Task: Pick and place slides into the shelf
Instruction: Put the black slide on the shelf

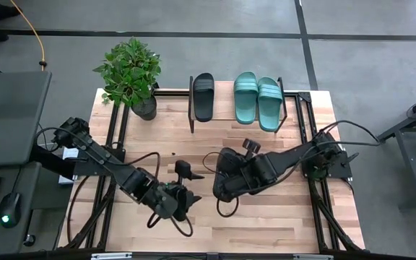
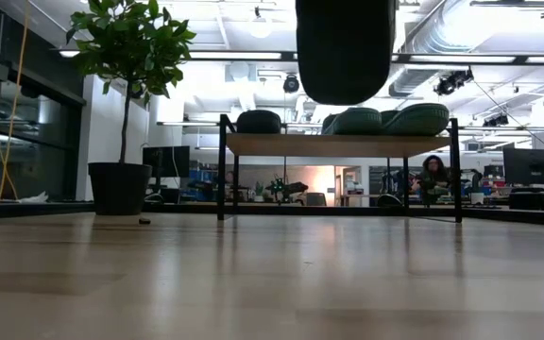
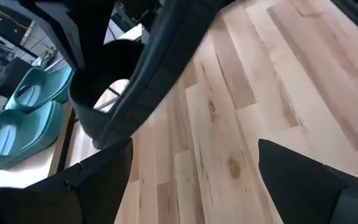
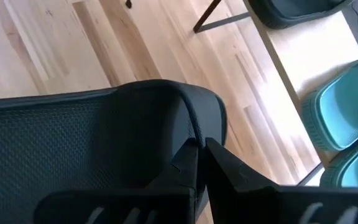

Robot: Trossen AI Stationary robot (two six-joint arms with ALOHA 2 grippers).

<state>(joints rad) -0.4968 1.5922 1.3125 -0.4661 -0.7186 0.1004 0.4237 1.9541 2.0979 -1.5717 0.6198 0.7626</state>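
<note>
From the high view, three slides are seen already lying on the shelf (image 1: 295, 94) at the far edge of the bench (image 1: 280, 217): one black slide (image 1: 204, 96) and, beside it, a teal pair (image 1: 258, 100). The fourth, a black slide (image 1: 230, 177), is held above the middle of the bench by the right gripper (image 1: 243, 177), whose jaws are pinched shut on its edge. The left gripper (image 1: 181, 203) waits just beside it, jaws spread wide and holding nothing. A potted plant (image 1: 130, 72) stands at the shelf's left end.

In the low view, the held slide (image 2: 345, 47) hangs well clear of the bench, its rounded end pointing down; the shelf's light plank top (image 2: 338, 144) on thin black legs carries the other three.

In the left wrist view, the hanging slide's thin rim (image 3: 148, 81) is shown, with the teal pair (image 3: 23, 118) beyond.

In the right wrist view, the jaws are seen closed tight on the sole's edge (image 4: 194, 134); the footbed is finely dimpled and matt. The slide is judged light, rubbery and slightly flexible, unlikely to slip; the rim or the wide strap is judged the best hold.
</note>
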